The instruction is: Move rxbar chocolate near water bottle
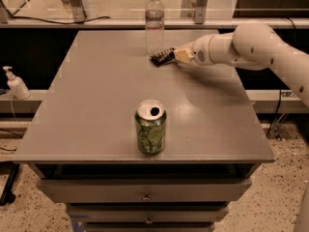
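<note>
The rxbar chocolate (162, 57) is a flat black wrapper with pale stripes, its right end at my gripper (179, 56) just above the far part of the grey table (96, 105). The gripper is opening at the bar. The white arm reaches in from the right. The water bottle (154, 24), clear with a white cap, stands upright at the table's far edge, just behind and slightly left of the bar.
A green soda can (150, 127), opened, stands upright near the table's front edge. A small white pump bottle (16, 83) sits on a ledge to the left. Drawers run below the tabletop.
</note>
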`<state>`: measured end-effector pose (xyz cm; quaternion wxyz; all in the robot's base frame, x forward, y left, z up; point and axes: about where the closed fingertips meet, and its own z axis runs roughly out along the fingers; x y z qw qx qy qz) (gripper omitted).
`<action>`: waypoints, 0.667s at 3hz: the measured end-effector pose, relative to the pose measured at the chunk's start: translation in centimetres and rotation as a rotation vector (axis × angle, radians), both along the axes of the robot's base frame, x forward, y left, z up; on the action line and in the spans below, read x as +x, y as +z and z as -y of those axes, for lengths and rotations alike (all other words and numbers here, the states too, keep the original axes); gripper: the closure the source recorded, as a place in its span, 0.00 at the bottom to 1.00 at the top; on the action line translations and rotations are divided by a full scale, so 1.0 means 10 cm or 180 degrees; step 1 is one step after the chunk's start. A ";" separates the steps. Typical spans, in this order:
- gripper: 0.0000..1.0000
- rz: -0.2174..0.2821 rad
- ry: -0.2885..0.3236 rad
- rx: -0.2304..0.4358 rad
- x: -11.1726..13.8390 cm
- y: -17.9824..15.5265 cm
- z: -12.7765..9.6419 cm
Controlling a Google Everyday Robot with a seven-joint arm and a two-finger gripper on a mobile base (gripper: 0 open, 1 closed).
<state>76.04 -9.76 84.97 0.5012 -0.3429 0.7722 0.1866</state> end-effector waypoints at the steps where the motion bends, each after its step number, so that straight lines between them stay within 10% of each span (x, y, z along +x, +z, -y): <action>1: 0.60 -0.0018 0.0015 0.0007 0.02 -0.01 -0.02; 2: 0.37 -0.0032 0.0022 0.0014 0.03 -0.02 -0.02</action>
